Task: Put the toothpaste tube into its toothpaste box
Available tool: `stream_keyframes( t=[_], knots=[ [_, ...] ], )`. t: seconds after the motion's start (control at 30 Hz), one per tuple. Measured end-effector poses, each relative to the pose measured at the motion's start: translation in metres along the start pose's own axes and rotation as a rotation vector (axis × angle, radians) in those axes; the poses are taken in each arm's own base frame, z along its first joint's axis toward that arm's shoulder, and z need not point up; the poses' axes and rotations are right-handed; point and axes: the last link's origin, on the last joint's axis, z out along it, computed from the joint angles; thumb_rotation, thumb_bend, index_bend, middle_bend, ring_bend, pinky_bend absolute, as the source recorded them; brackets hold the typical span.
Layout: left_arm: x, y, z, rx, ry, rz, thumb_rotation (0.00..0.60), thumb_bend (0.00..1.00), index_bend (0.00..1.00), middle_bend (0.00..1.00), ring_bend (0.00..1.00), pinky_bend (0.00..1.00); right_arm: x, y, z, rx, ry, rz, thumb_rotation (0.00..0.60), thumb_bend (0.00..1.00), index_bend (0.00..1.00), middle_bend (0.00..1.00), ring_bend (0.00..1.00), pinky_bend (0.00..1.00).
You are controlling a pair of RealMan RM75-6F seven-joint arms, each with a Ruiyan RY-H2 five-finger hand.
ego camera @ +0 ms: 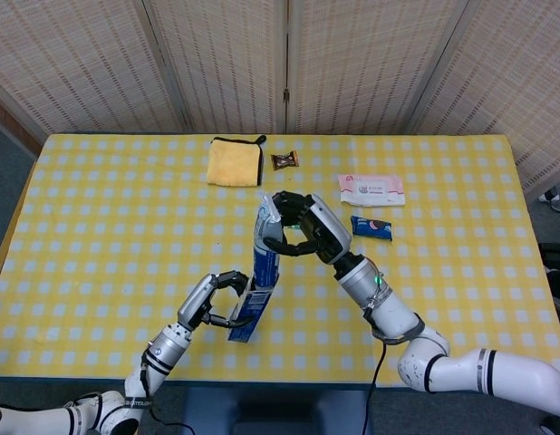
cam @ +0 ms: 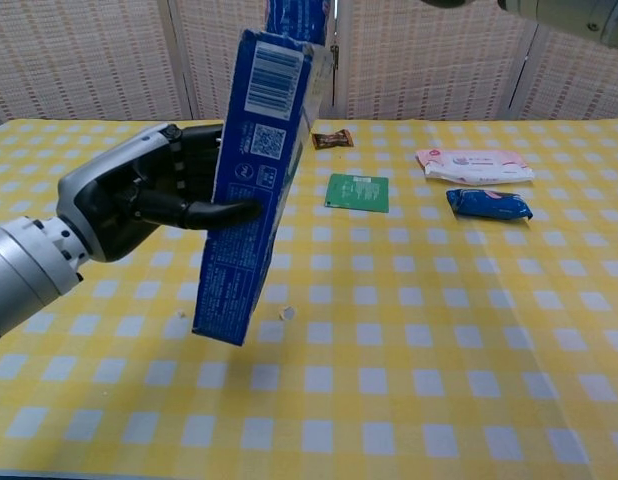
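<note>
Glossy printed cardboard on the toothpaste box (cam: 251,180); smooth shiny plastic on the toothpaste tube (ego camera: 265,240) above it. Matt grey and black plastic shells on the left hand (cam: 139,200). Beneath the box, checked woven tablecloth (cam: 439,330), matt.

Both views are evenly and brightly lit by soft, diffuse light from above, with no glare or blown highlights. Shadows are faint: in the chest view a pale smudge lies on the table (cam: 409,400) beneath the raised toothpaste box (cam: 247,190). The head view is sharp throughout. The chest view is slightly softer, and the near left hand (cam: 139,200) looms large from wide-angle closeness.
</note>
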Motion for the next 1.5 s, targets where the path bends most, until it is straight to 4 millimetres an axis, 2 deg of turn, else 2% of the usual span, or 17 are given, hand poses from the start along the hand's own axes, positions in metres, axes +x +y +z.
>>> stream_keyframes(
  t=[0.23,0.63,0.77,0.87,1.0,1.1,1.17,1.3,1.5],
  knots=[
    [0.006,0.003,-0.004,0.005,-0.018,-0.090,0.600,0.33,0.60,0.64,0.57,0.53,-0.010,0.001,-0.007,0.042,-0.053,-0.129,0.600,0.29,0.73,0.59,0.50,0.72],
    [0.013,0.006,-0.006,-0.014,-0.017,-0.104,0.600,0.33,0.60,0.64,0.58,0.53,-0.008,0.007,-0.009,0.048,-0.050,-0.146,0.600,0.29,0.72,0.56,0.49,0.70],
    [0.013,0.007,-0.006,-0.016,-0.018,-0.103,0.600,0.33,0.60,0.64,0.58,0.53,-0.008,0.007,-0.009,0.057,-0.043,-0.167,0.600,0.29,0.58,0.47,0.40,0.59],
    [0.013,0.007,-0.006,-0.017,-0.018,-0.103,0.600,0.33,0.60,0.64,0.58,0.53,-0.008,0.009,-0.010,0.060,-0.034,-0.202,0.600,0.29,0.46,0.40,0.34,0.45],
    [0.013,0.007,-0.006,-0.013,-0.029,-0.100,0.600,0.33,0.60,0.64,0.58,0.53,-0.008,0.012,-0.011,0.052,-0.021,-0.256,0.600,0.29,0.19,0.27,0.23,0.24],
    [0.012,0.007,-0.006,-0.013,-0.030,-0.098,0.600,0.33,0.60,0.64,0.58,0.53,-0.008,0.014,-0.012,0.038,-0.026,-0.285,0.600,0.29,0.03,0.19,0.16,0.15],
    [0.012,0.007,-0.006,-0.013,-0.029,-0.100,0.600,0.33,0.60,0.64,0.58,0.53,-0.007,0.014,-0.012,0.026,-0.035,-0.295,0.600,0.29,0.00,0.15,0.13,0.12],
    [0.013,0.007,-0.005,-0.015,-0.029,-0.102,0.600,0.33,0.60,0.64,0.58,0.53,-0.007,0.012,-0.013,0.008,-0.052,-0.290,0.600,0.29,0.00,0.11,0.09,0.09],
    [0.016,0.007,-0.006,-0.036,-0.021,-0.120,0.600,0.33,0.60,0.64,0.58,0.53,-0.010,0.003,-0.015,0.015,-0.090,-0.242,0.600,0.29,0.00,0.09,0.07,0.08]
  ],
)
